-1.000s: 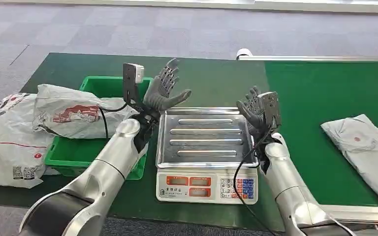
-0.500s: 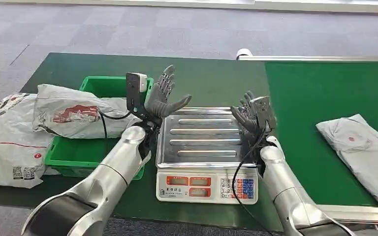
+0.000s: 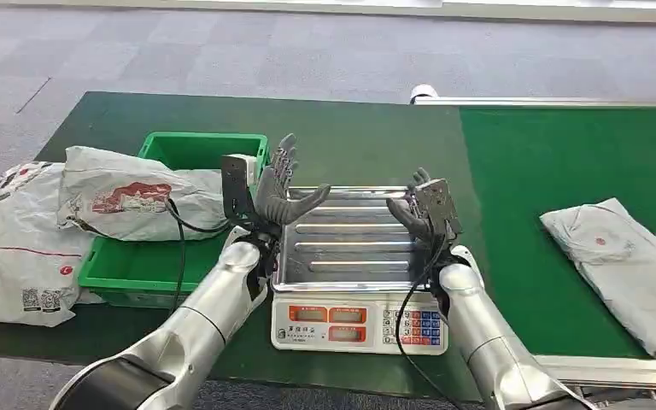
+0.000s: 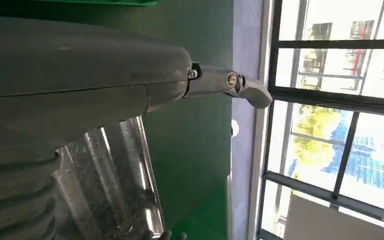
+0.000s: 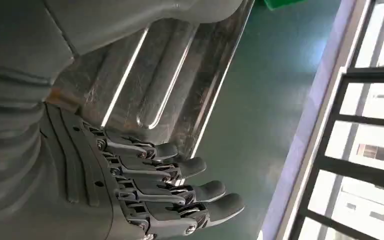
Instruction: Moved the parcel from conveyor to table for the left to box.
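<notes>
I see the parcel (image 3: 619,269), a flat grey plastic mailer bag with a small red mark on top, lying slack and wrinkled on the green conveyor (image 3: 555,171). It sits at the belt's right side, angled, its far corner pointing toward the belt's middle, its near end running to the conveyor's near edge.

Both silver arms reach forward from below, elbows bent, forearms angling inward toward each other. The left hand (image 3: 284,190) is raised with palm turned inward, fingers (image 3: 284,162) spread upward and thumb jutting sideways, holding nothing. The right hand (image 3: 418,207) faces it, fingers (image 5: 180,167) apart and lightly bent, likewise empty.
</notes>
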`<state>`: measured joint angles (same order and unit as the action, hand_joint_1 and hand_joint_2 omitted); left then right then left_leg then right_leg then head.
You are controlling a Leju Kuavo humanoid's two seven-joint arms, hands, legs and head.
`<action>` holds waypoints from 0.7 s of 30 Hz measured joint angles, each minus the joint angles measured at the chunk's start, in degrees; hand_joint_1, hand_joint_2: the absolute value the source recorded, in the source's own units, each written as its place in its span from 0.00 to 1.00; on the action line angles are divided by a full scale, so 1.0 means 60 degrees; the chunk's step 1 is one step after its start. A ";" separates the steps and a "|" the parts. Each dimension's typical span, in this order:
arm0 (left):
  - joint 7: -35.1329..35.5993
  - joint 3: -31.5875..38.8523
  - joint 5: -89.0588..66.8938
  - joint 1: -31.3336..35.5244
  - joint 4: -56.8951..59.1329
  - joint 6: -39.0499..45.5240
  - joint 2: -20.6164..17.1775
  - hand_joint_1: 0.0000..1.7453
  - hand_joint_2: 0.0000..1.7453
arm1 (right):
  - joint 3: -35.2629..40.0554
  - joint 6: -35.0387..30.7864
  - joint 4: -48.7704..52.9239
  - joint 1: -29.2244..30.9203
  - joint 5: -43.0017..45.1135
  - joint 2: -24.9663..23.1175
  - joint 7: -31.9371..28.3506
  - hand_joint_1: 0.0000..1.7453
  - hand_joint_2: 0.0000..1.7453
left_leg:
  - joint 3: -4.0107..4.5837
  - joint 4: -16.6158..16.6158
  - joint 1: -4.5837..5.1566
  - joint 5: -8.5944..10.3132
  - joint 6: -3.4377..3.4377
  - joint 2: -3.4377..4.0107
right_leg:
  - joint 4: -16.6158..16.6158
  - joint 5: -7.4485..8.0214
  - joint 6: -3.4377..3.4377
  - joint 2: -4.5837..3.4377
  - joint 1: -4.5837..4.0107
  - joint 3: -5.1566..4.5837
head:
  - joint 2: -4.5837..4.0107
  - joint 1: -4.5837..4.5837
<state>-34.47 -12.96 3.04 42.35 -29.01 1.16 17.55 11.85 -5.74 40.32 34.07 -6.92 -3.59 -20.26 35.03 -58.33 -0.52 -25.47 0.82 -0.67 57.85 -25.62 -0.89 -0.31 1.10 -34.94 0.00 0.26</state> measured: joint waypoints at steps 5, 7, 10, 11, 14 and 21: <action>0.0029 0.0000 -0.0106 -0.0048 0.0004 0.0000 0.0007 0.00 1.00 | -0.0040 -0.0318 0.0456 -0.0020 -0.0565 0.0117 0.0244 0.00 1.00 | -0.0001 0.0000 0.0000 0.0000 0.0000 0.0003 | 0.0000 0.0001 0.0000 -0.0003 -0.0002 -0.0001 | 0.0000 0.0000; 0.0029 0.0000 -0.0113 -0.0050 0.0004 0.0000 0.0007 0.00 1.00 | -0.0048 -0.0329 0.0544 -0.0023 -0.0577 0.0131 0.0266 0.00 1.00 | -0.0001 0.0000 0.0000 0.0000 0.0000 0.0005 | 0.0000 0.0001 0.0000 -0.0005 -0.0002 -0.0001 | 0.0000 0.0000; 0.0029 0.0000 -0.0120 -0.0051 0.0004 0.0000 0.0011 0.00 1.00 | -0.0070 -0.0329 0.0627 -0.0025 -0.0617 0.0142 0.0274 0.00 1.00 | -0.0002 0.0000 0.0000 0.0000 0.0000 0.0005 | 0.0000 0.0000 0.0000 -0.0005 -0.0003 -0.0001 | 0.0000 0.0000; 0.0029 0.0000 -0.0120 -0.0051 0.0004 0.0000 0.0015 0.00 1.00 | -0.0069 -0.0329 0.0649 -0.0026 -0.0628 0.0142 0.0274 0.00 1.00 | -0.0002 0.0000 0.0000 0.0000 0.0000 0.0005 | 0.0000 0.0000 0.0000 -0.0005 -0.0003 -0.0001 | 0.0000 0.0000; 0.0029 0.0000 -0.0167 -0.0051 0.0007 0.0000 0.0018 0.00 1.00 | -0.0084 -0.0510 0.0693 -0.0022 -0.0823 0.0164 0.0346 0.00 1.00 | -0.0002 0.0000 0.0000 0.0000 0.0000 0.0005 | 0.0000 0.0000 0.0000 -0.0005 -0.0003 -0.0002 | -0.0003 0.0000; -0.0040 0.0000 -0.0255 -0.0046 0.0088 -0.0349 0.0139 0.00 1.00 | -0.0894 -0.1572 0.0692 0.0089 -0.2323 0.0470 0.0653 0.00 1.00 | 0.0000 -0.0003 0.0000 0.0000 -0.0001 -0.0002 | -0.0001 0.0001 -0.0001 0.0002 0.0009 0.0000 | 0.0000 0.0000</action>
<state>-34.71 -12.96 1.51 42.07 -28.48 -0.93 18.38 6.48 -15.17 44.48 34.60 -20.86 -0.77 -16.35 35.03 -58.35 -0.53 -25.46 0.82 -0.69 57.84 -25.61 -0.90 -0.29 1.15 -34.94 0.00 0.26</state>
